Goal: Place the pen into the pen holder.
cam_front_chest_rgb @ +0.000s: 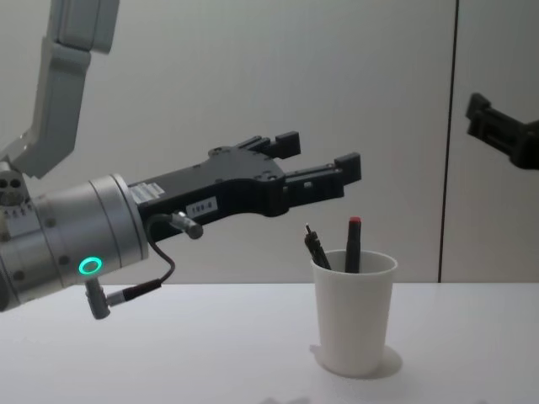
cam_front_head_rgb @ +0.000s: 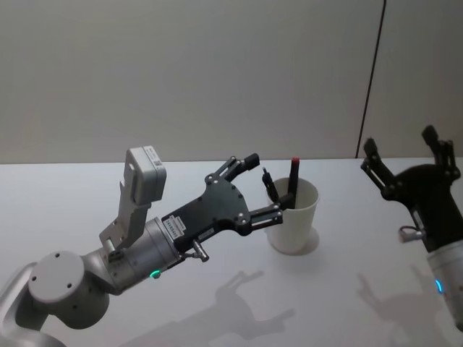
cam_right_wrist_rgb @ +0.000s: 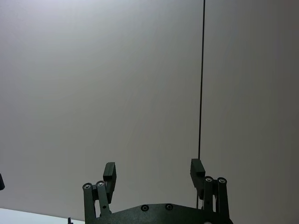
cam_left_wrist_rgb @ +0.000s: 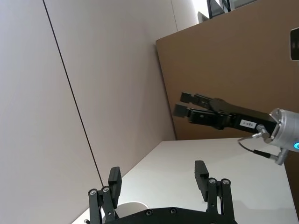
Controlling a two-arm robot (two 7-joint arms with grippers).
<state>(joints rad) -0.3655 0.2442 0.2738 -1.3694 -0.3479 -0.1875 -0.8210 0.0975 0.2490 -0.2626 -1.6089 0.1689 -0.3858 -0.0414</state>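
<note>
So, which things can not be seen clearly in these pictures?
- Lower parts of the two pens: hidden inside the pen holder in the chest view, so how they rest inside cannot be told.
- Right gripper: cut off by the chest view's right edge.
- Pen holder in the left wrist view: only a bit of rim, behind the open left gripper.
</note>
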